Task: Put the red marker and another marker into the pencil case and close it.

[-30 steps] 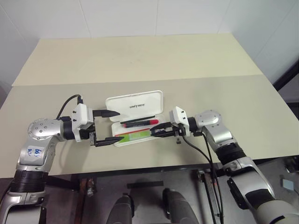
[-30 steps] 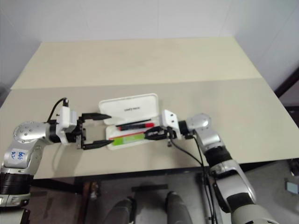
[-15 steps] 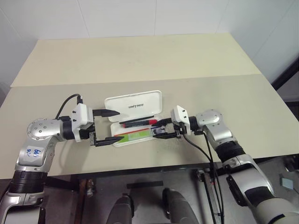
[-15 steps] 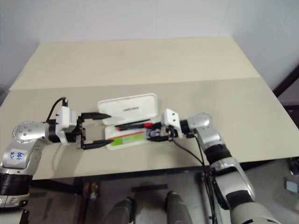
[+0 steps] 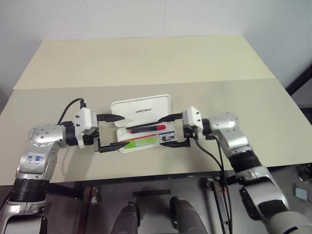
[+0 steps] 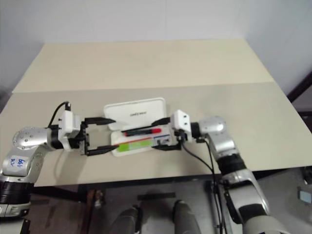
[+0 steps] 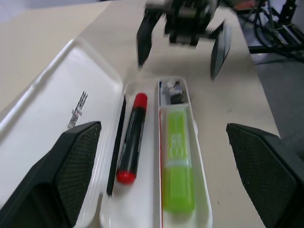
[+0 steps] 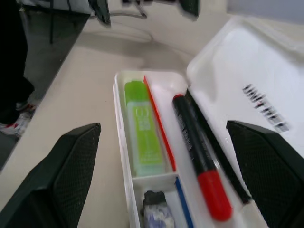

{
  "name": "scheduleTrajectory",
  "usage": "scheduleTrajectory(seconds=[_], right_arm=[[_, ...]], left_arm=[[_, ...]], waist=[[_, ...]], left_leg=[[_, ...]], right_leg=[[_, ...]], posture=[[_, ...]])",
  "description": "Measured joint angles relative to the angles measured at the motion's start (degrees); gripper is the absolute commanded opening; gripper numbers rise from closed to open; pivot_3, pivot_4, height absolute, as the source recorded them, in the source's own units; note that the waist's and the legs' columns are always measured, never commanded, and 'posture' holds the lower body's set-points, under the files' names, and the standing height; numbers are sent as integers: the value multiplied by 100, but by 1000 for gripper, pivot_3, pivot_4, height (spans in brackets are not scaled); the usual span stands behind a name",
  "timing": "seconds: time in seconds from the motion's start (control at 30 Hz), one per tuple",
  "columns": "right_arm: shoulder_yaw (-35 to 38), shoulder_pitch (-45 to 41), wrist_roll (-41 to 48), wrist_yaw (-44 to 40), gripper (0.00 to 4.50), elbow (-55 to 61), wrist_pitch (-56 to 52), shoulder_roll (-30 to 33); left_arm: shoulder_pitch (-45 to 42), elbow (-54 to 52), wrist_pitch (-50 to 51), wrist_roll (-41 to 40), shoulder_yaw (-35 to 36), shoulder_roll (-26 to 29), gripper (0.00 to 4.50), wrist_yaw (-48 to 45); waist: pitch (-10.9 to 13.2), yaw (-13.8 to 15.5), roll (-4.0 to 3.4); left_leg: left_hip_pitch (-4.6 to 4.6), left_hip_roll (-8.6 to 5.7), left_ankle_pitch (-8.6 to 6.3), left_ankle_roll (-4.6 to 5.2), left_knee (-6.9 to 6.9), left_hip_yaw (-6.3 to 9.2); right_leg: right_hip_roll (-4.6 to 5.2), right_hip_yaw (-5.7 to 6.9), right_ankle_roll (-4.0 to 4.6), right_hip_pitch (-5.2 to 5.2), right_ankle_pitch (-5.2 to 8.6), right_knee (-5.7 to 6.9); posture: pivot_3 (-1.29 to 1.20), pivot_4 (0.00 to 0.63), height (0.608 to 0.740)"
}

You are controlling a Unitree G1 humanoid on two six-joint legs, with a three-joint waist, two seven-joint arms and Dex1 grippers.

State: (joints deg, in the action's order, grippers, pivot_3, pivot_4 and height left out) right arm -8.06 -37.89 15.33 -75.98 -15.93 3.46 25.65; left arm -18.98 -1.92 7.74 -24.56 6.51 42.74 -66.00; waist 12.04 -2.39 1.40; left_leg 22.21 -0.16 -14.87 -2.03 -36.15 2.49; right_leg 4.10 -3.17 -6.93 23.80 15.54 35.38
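Case [image 5: 141, 108] is seen open, with red marker [image 5: 146, 128] and green marker [image 5: 141, 143] inside. Left gripper [image 5: 113, 131] and right gripper [image 5: 166, 130] are spread wide at its ends, nothing held

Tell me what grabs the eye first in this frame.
The open pencil case in the middle of the beige table, lid laid back with its lettering showing. Inside lie the red marker near the hinge and the light-green marker in the front compartment. The left tool and right tool, both open, flank the two ends of the case.
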Motion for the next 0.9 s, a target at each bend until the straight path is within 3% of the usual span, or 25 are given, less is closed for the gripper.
scheduleTrajectory(seconds=[0.07,0.13,0.3,0.5,0.53,0.9], right_arm=[[289,132,127,256,4469,270,-236,176],[605,368,242,471,4500,602,-398,458],[1107,1137,414,525,4500,1100,-642,1263],[1485,1307,656,539,4500,1478,-861,1733],[1485,1315,660,541,4500,1529,-868,1734],[1329,1338,657,755,4500,1755,-980,1685]], left_arm=[[109,1,34,-15,71,6,4500,10],[180,6,36,-50,148,4,3935,11],[285,214,-211,-72,393,10,2257,20],[267,548,-539,6,452,10,207,103],[268,566,-550,7,464,11,48,124],[368,1330,-433,344,699,-231,48,1454]], waist=[[0,44,0],[0,69,0],[0,93,0],[0,58,0],[0,61,0],[0,82,0]], left_leg=[[-1,-2,0,0,-1,-3],[-2,0,0,0,0,-1],[-2,-1,0,0,0,-4],[-13,5,1,1,-3,-15],[-13,6,1,1,-3,-14],[-9,2,1,1,-4,-11]], right_leg=[[1,-1,0,0,0,-13],[0,1,3,0,2,-11],[1,3,6,-3,3,-15],[-8,-6,5,-6,3,-5],[-9,-6,6,-5,3,-3],[-1,-4,2,-5,1,-6]], posture=[[0,150,740],[0,150,740],[0,150,740],[0,150,740],[0,150,740],[0,150,740]])
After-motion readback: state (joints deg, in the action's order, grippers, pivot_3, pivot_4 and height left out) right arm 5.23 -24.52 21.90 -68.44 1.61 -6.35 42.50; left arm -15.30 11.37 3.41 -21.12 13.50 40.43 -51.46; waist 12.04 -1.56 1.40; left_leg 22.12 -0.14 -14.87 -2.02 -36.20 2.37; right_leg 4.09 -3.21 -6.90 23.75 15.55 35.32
